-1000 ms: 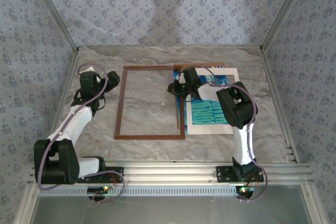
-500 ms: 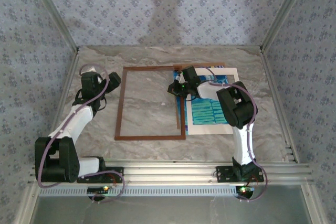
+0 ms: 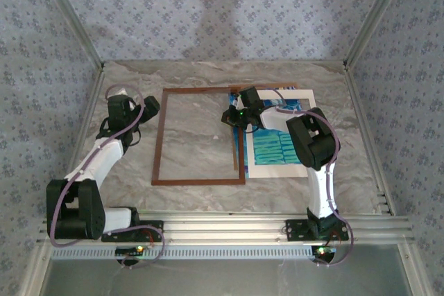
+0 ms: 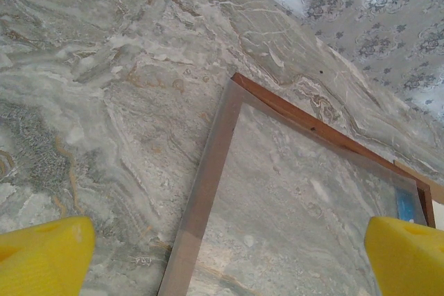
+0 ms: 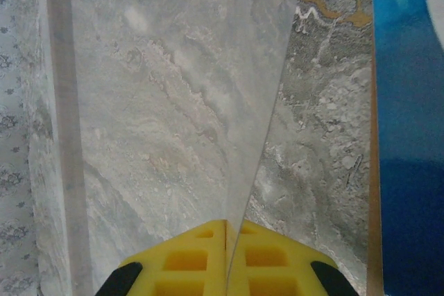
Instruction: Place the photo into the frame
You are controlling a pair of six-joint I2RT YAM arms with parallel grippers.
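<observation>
- The frame (image 3: 159, 136) lies flat on the marble tabletop (image 3: 208, 74), left of centre, its long sides running from 12 to 6 o'clock. Bare marble shows through its opening.
- The photo (image 3: 276, 149) lies flat at 3 o'clock of the frame, outside it, on a white mat (image 3: 281, 170) whose border shows along its near and right sides.
- From the top camera, the photo's far left corner meets the frame's far right corner. I cannot tell which one is on top there.
- My right tool (image 3: 234, 117) sits over the frame's right rail, towards the far end, between the opening and the photo.
- On the right wrist camera its yellow pads (image 5: 187, 261) are pressed together on the edge of a clear pane (image 5: 180, 88). The sheet fans away from the pads towards 12 o'clock, over the marble.
- In that same view the blue of the photo fills the 3 o'clock edge, with a thin strip of brown rail just beside it.
- My left tool (image 3: 148, 111) is at 9 o'clock of the frame, beside the left rail near its far end.
- Its jaws are spread wide with nothing between them. On the left wrist camera the two yellow pads (image 4: 41, 254) sit in the bottom corners, and the frame's far left corner lies at 12 o'clock between them.
- That wrist view shows a hazy sheen across the frame's opening and over its left rail.
</observation>
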